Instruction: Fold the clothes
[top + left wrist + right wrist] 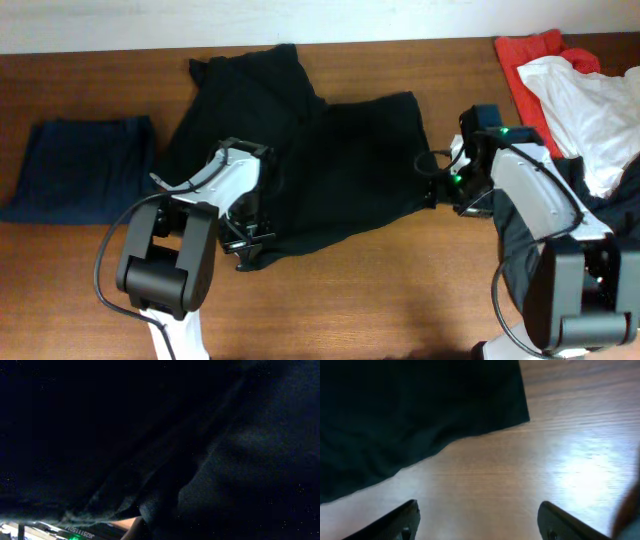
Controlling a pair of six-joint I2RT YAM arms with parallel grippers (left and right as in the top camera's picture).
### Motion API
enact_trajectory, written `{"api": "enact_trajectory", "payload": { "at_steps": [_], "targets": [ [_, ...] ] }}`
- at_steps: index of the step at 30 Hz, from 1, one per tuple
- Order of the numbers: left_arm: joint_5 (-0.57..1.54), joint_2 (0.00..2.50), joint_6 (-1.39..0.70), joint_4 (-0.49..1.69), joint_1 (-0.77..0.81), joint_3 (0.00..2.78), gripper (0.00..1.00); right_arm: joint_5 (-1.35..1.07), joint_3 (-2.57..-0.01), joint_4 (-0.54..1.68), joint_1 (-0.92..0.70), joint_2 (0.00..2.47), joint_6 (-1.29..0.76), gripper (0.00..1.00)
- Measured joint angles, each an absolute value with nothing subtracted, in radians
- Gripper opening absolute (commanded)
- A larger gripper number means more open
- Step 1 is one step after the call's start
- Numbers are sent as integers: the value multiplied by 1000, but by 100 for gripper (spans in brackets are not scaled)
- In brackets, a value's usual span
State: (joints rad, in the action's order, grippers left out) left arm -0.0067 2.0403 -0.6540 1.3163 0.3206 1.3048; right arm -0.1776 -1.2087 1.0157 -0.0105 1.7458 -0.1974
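A black garment (330, 160) lies spread and rumpled across the middle of the wooden table (380, 290). My left gripper (246, 240) sits at its near left edge. In the left wrist view the black cloth (225, 450) fills the frame and bunches toward the jaws, lifted a little off the table; the fingers themselves are hidden. My right gripper (436, 186) is open and empty just off the garment's right edge. In the right wrist view its fingers (477, 520) straddle bare wood, with the garment's corner (420, 405) ahead of them.
A folded navy garment (85, 165) lies at the far left. A red cloth (530, 50) and a white cloth (590, 100) are piled at the back right, with a dark grey cloth (515, 235) beneath the right arm.
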Motion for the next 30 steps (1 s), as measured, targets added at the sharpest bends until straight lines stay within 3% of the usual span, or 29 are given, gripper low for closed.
{"api": "enact_trajectory", "payload": {
  "at_steps": [5, 9, 11, 14, 16, 23, 30],
  "targets": [
    [-9, 2040, -647, 1300, 306, 1290, 1, -236, -1142, 867, -10, 1801, -266, 74],
    [-12, 2040, -647, 1292, 306, 1286, 1, -257, -1129, 785, -10, 1850, -332, 61],
    [-12, 2040, -646, 1287, 306, 1286, 0, -257, -1129, 754, -10, 1870, -361, 47],
    [-12, 2040, -646, 1279, 305, 1285, 0, -231, -1130, 714, -10, 1877, -412, 11],
    [-12, 2040, -646, 1277, 305, 1285, 0, -199, -1129, 700, -7, 1882, -436, 4],
    [42, 2040, -567, 1219, 315, 1297, 0, -184, -1185, 829, 87, 1878, -411, 4],
    [226, 2042, -416, 1229, 335, 1468, 1, -98, -1267, 1027, 221, 1748, -363, 4]
  ]
}}
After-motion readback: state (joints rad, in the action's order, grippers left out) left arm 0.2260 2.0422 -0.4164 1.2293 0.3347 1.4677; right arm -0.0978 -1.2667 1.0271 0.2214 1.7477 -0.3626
